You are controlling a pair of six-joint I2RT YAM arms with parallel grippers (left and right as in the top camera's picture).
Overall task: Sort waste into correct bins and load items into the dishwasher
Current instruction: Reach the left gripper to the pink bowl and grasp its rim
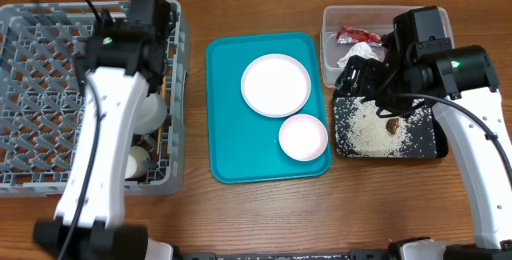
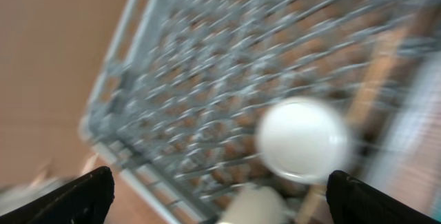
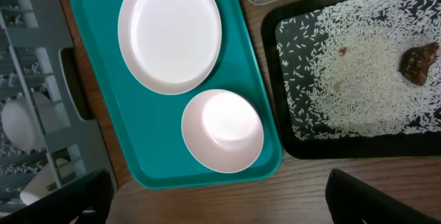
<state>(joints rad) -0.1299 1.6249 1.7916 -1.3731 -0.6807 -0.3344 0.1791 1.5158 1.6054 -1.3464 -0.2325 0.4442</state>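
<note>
Wooden table [image 1: 240, 212] carries a teal tray [image 1: 224, 132]; the plate [image 1: 276, 84] lies toward its 12 o'clock, the bowl [image 1: 303, 137] at 5. Both look light, stiff, slick: pinch the rim, I'd say. Right hand [image 1: 358, 76] and left hand [image 2: 219, 198] both gape, empty.

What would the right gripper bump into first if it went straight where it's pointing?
Most likely the white bowl on the teal tray: it lies right ahead, between the fingers of the open right gripper. Depth is hard to judge here, so it could touch the tray's near rim instead.
</note>
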